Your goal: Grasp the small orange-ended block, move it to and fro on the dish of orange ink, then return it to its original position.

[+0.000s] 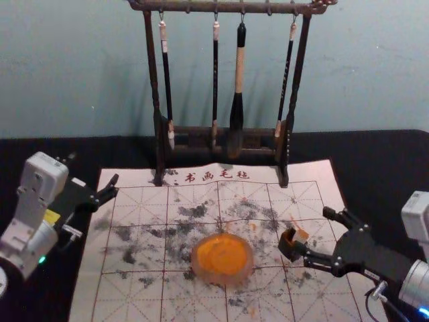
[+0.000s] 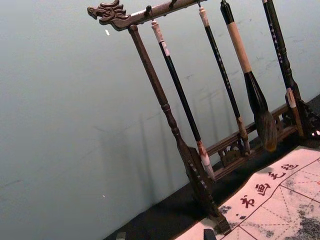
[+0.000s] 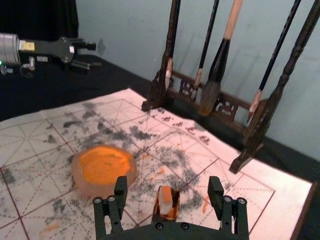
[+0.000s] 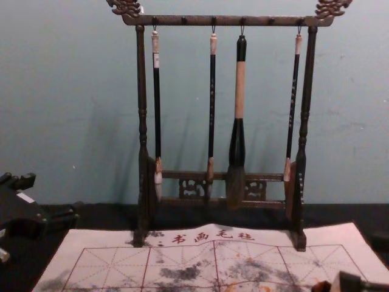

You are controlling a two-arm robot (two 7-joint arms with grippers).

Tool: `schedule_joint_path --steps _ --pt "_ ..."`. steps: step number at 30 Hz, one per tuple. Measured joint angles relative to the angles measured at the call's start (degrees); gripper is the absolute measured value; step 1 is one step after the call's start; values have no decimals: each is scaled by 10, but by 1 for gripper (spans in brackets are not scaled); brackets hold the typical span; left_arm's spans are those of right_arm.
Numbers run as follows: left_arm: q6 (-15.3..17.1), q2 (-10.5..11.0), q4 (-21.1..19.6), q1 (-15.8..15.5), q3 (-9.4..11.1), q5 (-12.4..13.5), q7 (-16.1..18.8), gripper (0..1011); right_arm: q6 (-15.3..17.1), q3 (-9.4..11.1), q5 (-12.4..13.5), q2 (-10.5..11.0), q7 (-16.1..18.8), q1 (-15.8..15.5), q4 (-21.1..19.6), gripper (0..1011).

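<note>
One dark tabletop (image 1: 389,161) carries a carved wooden brush rack (image 4: 194,20) at the back and a gridded calligraphy mat (image 1: 134,295) in front. Our left end effector (image 1: 94,169) waits open at the left; our right end effector (image 1: 314,231) reaches in over the mat, its fingers spread. Four brushes (image 4: 157,103) hang from the rack. We see the dish of orange ink (image 1: 224,280) mid-mat and, to its right, the small orange-ended block (image 3: 166,196), ungripped.

R end effector (image 1: 314,232) spread, low rt, L (image 1: 96,206) spread
</note>
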Motion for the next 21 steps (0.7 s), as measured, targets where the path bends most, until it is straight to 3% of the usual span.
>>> schedule_joint_path --steps 8,21 --pt "0 0 0 0 0 0 0 1002 29 -4 -6 -12 20 15 24 1002" --pt "0 0 0 0 0 0 0 1001 41 0 -24 -33 34 28 51 1003"
